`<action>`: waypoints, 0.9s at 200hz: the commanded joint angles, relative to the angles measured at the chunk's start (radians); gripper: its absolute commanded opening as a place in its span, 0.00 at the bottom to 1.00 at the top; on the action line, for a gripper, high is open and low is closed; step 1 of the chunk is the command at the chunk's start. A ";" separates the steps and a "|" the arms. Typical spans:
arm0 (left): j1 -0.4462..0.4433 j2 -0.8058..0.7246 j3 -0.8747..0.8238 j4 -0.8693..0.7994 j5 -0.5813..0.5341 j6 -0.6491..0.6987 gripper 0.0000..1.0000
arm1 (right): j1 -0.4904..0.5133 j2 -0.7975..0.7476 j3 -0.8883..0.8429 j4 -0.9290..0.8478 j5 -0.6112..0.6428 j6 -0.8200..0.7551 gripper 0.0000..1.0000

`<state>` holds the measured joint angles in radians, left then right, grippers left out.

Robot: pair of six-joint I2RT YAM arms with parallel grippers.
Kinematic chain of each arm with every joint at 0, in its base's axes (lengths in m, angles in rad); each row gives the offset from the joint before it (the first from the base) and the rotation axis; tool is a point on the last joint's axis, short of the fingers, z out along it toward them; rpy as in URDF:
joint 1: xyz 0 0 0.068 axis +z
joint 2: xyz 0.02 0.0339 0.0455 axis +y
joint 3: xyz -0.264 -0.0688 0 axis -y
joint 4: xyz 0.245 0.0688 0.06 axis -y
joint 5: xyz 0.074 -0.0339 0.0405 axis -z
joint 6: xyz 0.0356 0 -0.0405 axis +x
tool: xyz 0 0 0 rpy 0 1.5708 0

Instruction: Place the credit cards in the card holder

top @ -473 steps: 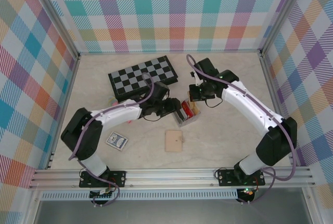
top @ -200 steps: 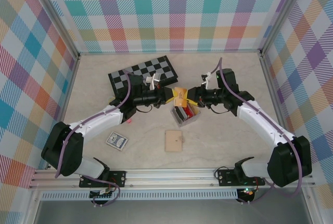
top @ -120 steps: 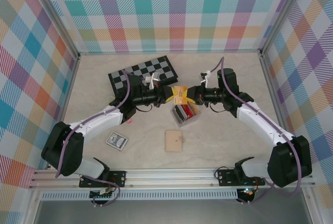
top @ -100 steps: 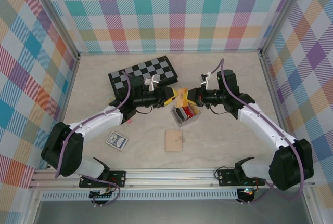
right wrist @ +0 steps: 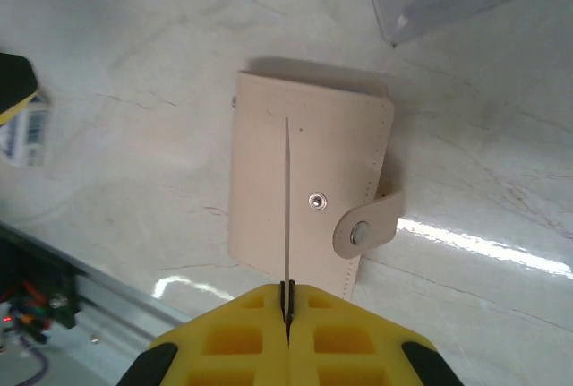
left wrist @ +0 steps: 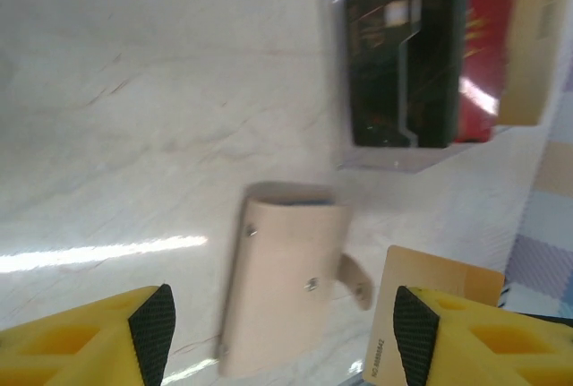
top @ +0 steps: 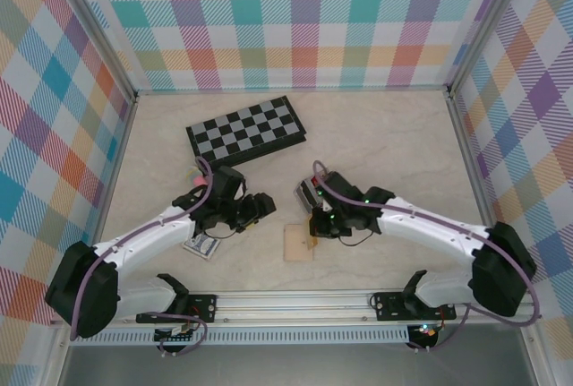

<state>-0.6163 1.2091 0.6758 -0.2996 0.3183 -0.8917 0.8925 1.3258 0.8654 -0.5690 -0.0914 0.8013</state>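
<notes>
The handover is finished: the left fingers [left wrist: 98, 337] have let go and pulled back, standing open. The right fingers [right wrist: 269, 310] alone pinch the gold-orange card [left wrist: 430, 310], edge-down above the tan card holder and near the clear box [left wrist: 430, 64]. Probably several slotting moves remain.

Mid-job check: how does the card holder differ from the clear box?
The clear box has black cards and a red card inside; the card holder is opaque tan and folded flat. The holder lies nearer the front edge of the table than the box. Both rest on it.
</notes>
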 commanded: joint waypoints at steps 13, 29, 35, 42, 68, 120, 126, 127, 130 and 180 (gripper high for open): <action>-0.040 0.024 -0.003 -0.029 -0.025 0.023 0.68 | 0.038 0.100 0.035 -0.015 0.127 0.067 0.04; -0.055 0.039 0.002 -0.023 -0.024 0.025 0.68 | 0.038 0.097 0.024 -0.045 0.166 0.073 0.04; -0.060 0.044 0.004 -0.021 -0.024 0.027 0.68 | 0.037 0.089 0.015 -0.050 0.176 0.075 0.05; -0.064 0.052 0.006 -0.017 -0.024 0.029 0.68 | 0.035 0.079 0.004 -0.055 0.177 0.076 0.05; -0.082 0.091 0.019 0.002 -0.014 0.039 0.67 | 0.033 0.057 -0.037 -0.031 0.163 0.088 0.05; -0.133 0.184 0.062 0.013 0.003 0.054 0.64 | 0.031 0.054 -0.081 0.051 0.132 0.108 0.06; -0.141 0.194 0.064 0.049 0.003 0.051 0.63 | 0.031 0.048 -0.088 0.072 0.123 0.108 0.06; -0.143 0.197 0.065 0.051 0.003 0.050 0.63 | 0.031 0.048 -0.090 0.075 0.122 0.109 0.06; -0.147 0.203 0.065 0.055 0.004 0.048 0.63 | 0.030 0.046 -0.092 0.083 0.117 0.111 0.06; -0.207 0.288 0.080 0.111 0.003 0.028 0.59 | 0.018 0.015 -0.119 0.159 0.071 0.132 0.07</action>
<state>-0.7944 1.4635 0.7307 -0.2333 0.3054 -0.8589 0.9161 1.3716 0.7586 -0.4652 0.0116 0.9066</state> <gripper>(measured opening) 0.591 0.068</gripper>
